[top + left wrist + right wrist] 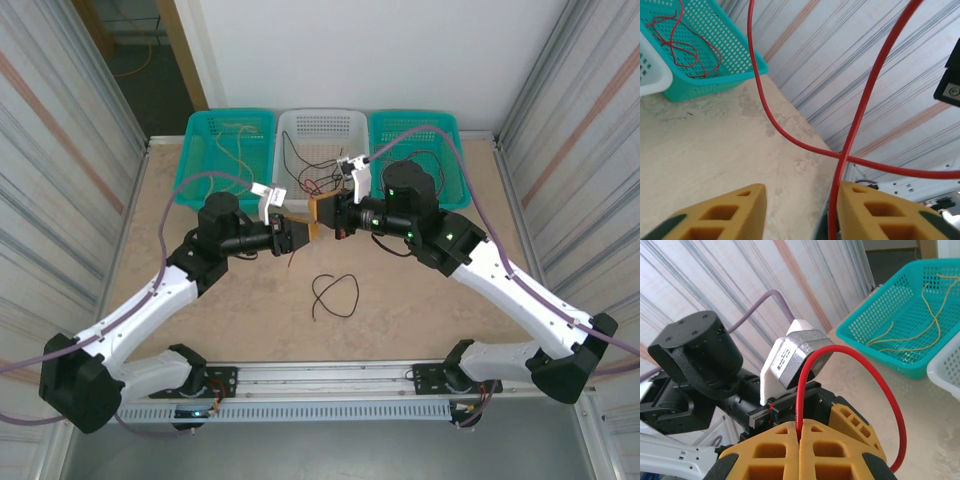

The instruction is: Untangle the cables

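Pinching the red cable, the right hand reads clearest wrist-side.

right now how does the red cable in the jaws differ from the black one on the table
The red cable is up in the air, pinched in the right gripper's shut jaws; the black cable lies on the table, untouched. Red arches and crosses itself; black rests in a loose loop. Both are thin, flexible wires.

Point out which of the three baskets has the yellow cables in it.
The teal basket at the left end of the row, with the yellow cables lying inside. The white basket sits in the middle, and the other teal basket, at the right end, holds red cables.
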{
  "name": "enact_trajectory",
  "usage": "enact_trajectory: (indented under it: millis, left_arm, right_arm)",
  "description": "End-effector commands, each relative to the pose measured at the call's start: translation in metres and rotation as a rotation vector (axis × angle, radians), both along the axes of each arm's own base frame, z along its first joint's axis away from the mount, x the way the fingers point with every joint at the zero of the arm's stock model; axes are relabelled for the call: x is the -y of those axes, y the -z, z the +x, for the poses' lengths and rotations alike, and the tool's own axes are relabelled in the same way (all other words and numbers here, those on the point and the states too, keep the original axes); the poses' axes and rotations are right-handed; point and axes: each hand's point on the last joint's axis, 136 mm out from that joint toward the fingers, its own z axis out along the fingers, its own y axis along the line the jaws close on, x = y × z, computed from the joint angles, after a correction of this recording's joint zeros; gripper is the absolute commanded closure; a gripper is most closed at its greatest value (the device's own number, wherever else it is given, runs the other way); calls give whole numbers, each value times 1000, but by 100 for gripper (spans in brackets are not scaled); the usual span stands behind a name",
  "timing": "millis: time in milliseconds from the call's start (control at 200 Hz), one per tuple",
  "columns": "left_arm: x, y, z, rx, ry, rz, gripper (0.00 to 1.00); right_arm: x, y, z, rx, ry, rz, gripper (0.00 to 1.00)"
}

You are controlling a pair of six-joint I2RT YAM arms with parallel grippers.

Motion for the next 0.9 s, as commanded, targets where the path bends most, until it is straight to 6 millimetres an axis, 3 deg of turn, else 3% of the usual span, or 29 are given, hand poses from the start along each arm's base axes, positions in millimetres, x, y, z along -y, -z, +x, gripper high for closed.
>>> enact_trajectory:
  millis: [0,115,160,195,296,356,526,777,892]
  left_arm:
    - [-1,-5,-8,28,24,-21,74]
    - [-8,5,-3,39,-27,34,87]
    - [-18,16,8,34,-114,96,100]
    - [-32,28,21,23,-230,170,100]
    - [-105,65,57,-63,-669,410,100]
    - [-125,71,64,-88,-758,412,100]
    - [-128,67,65,-80,-780,295,100]
    - [-142,48,55,13,-839,260,100]
    - [-136,43,52,33,-798,245,100]
  right_arm:
    - [-6,-23,-7,-2,-48,99,100]
    - [-4,-34,-13,-9,-76,150,100]
    - [-2,-38,-14,-8,-77,161,100]
    - [0,-41,-15,-8,-79,174,100]
    - [7,-52,-17,-18,-97,235,100]
    - [10,-57,-19,-21,-104,260,100]
    - [14,-58,-23,-29,-104,255,100]
    - [18,-43,-19,-53,-65,214,100]
    - [21,-40,-15,-54,-29,196,100]
